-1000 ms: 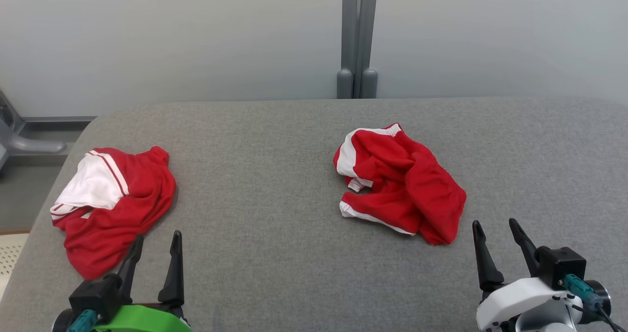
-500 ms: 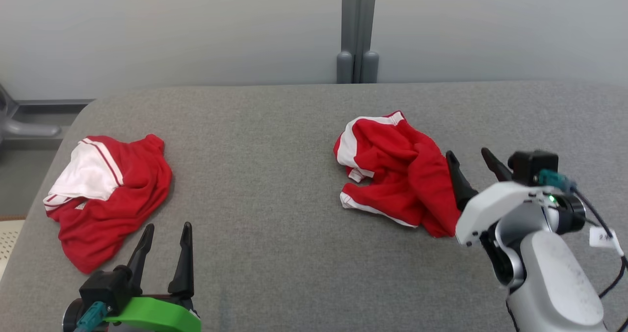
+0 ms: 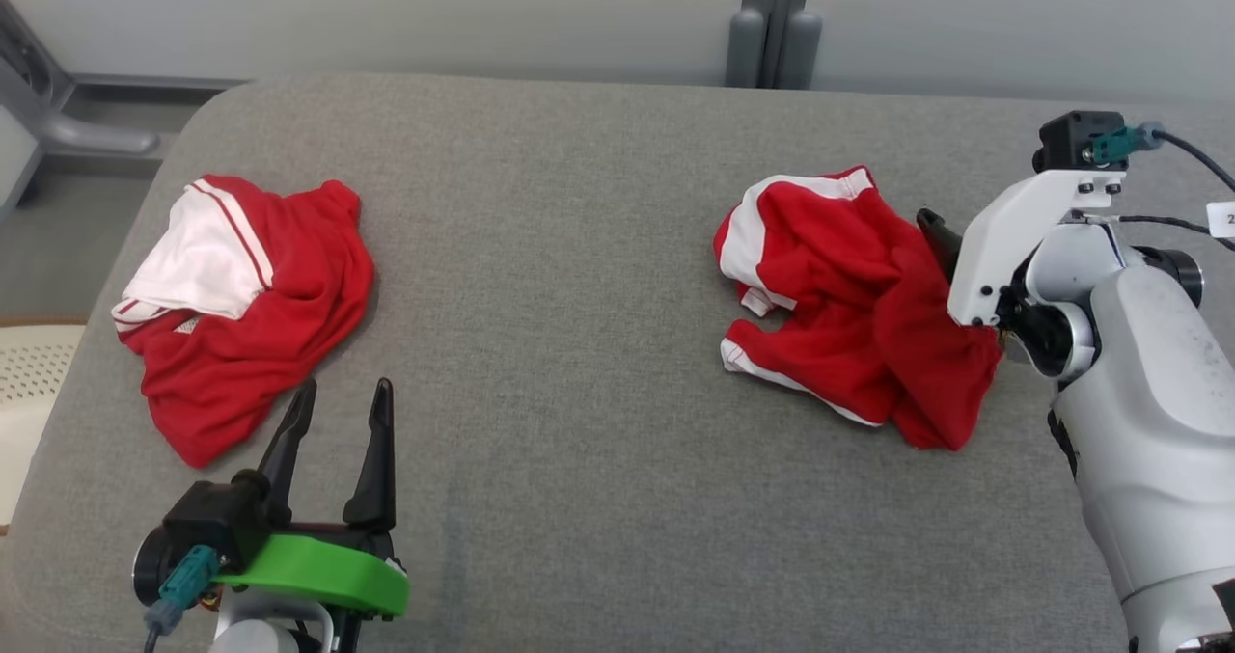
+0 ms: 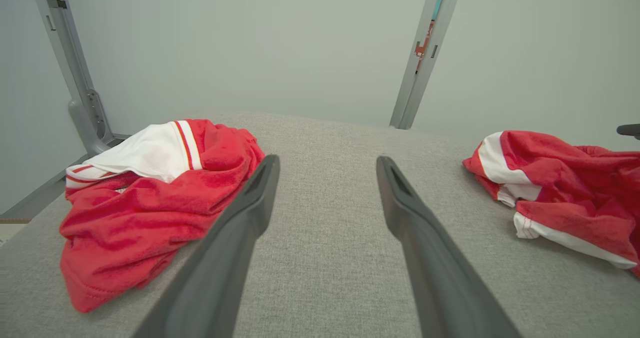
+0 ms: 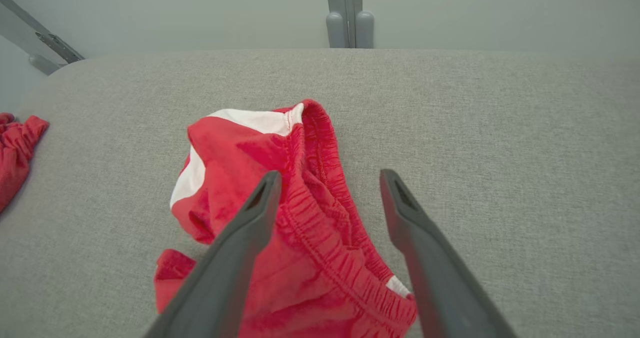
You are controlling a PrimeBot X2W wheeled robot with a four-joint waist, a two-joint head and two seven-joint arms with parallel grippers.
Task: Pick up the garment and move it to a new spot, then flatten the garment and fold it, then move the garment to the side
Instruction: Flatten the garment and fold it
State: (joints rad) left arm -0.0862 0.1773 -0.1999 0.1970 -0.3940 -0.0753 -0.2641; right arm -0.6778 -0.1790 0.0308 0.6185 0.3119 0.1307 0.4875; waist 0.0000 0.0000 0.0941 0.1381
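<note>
The right hand (image 5: 331, 177) has moved up from the lower right. It hangs wide open over the small red cloth (image 3: 849, 315), holding nothing. The jersey (image 3: 260, 344) lies bunched at the left, near the open, empty left hand (image 3: 345, 390). No pick-up yet.

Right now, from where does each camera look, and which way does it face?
Head view: high, facing down at the grey table; shows left pincer and right arm.
Left wrist view: low over the table, facing the far wall; own open fingers.
Right wrist view: facing down along the open right pincer onto the garment.
Shared by both wrist views: the garment, the other red cloth.
</note>
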